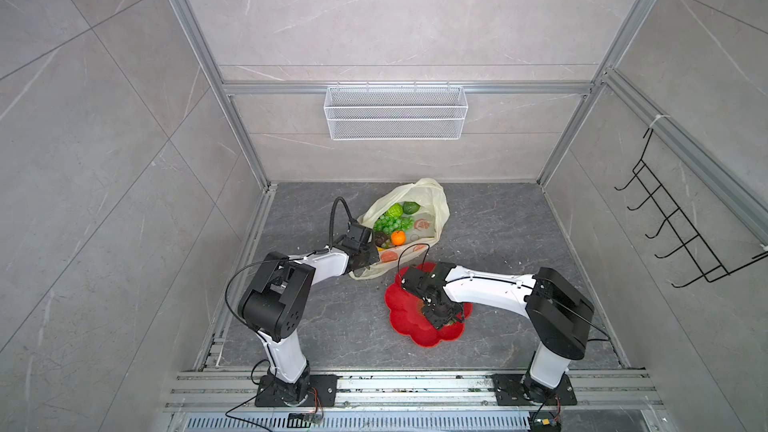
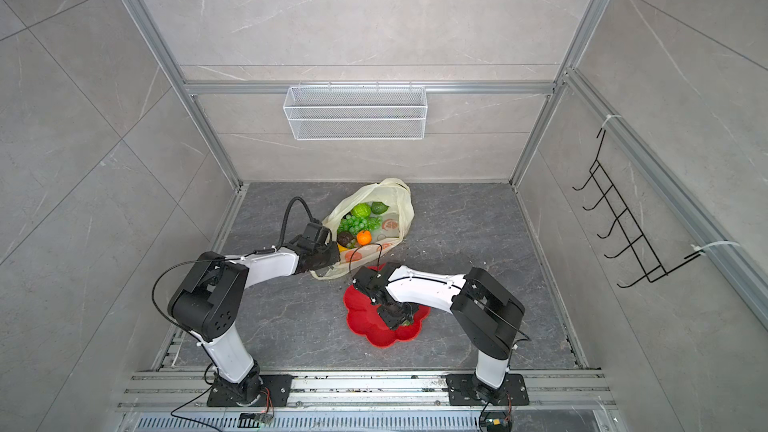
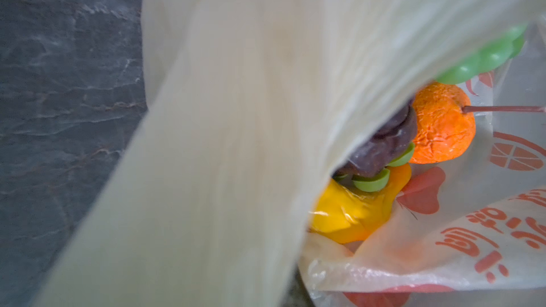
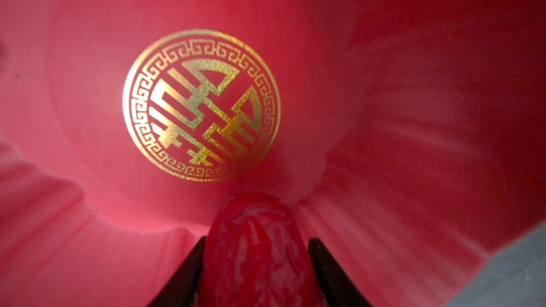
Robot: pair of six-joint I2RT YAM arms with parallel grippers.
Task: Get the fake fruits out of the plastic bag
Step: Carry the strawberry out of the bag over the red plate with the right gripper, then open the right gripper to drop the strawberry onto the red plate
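— What's closest to us?
— The red plate (image 1: 403,320), flower-shaped, on the dark tabletop (image 1: 316,326). The right gripper (image 1: 448,321) hangs low over it. The strawberry (image 4: 257,264) sits between its two dark fingers (image 4: 184,279), just beside the plate's gold emblem (image 4: 201,104).
— Pinched, or let go?
— I can't tell. The fingers flank it closely, and that's all I can make out.
— And past the plate?
— The plastic bag (image 1: 438,201) lies just beyond it, mouth gaping wide. The left gripper (image 1: 365,261) is clenched on the bag's near rim, and a band of cream film stretches across its wrist camera.
— What's inside?
— Nearest the rim, a banana (image 3: 354,214) lies under a dark mangosteen (image 1: 380,238), with an orange (image 1: 397,237) touching that. Behind them is the grape bunch (image 1: 390,224). The bumpy green ball (image 1: 395,209) and the green avocado (image 1: 411,206) sit side by side at the back.
— Anything farther off?
— A white wire basket (image 1: 395,112) hangs on the back wall, well apart from the rest.
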